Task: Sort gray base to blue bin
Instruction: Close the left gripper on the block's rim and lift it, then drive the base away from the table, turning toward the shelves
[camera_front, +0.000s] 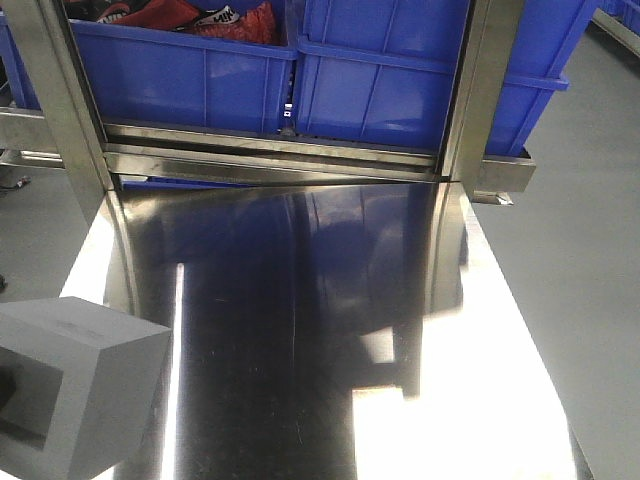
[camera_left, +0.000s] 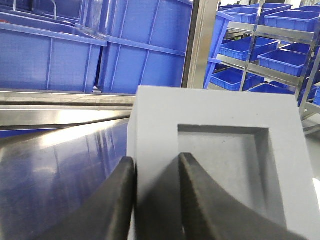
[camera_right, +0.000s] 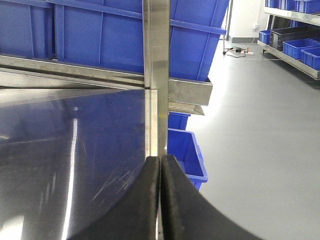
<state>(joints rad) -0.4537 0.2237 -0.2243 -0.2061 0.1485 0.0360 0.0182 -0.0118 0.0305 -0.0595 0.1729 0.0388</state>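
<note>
The gray base (camera_front: 85, 385) is a matte gray block above the front left edge of the steel table (camera_front: 300, 330), its square recess facing left. In the left wrist view my left gripper (camera_left: 156, 162) is shut on one wall of the gray base (camera_left: 225, 115), with one finger outside and one inside the recess. The block is held clear of the table. Two large blue bins stand behind the back rail: a left one (camera_front: 180, 85) holding red and black items and a taller right one (camera_front: 390, 90). My right gripper (camera_right: 160, 161) is shut and empty above the table's right edge.
Two upright steel posts (camera_front: 60, 100) (camera_front: 470, 90) rise at the table's back corners, joined by a steel rail (camera_front: 280, 150). A small blue bin (camera_right: 186, 150) sits on the floor below the right edge. Shelves of blue bins (camera_left: 270, 55) stand at the right.
</note>
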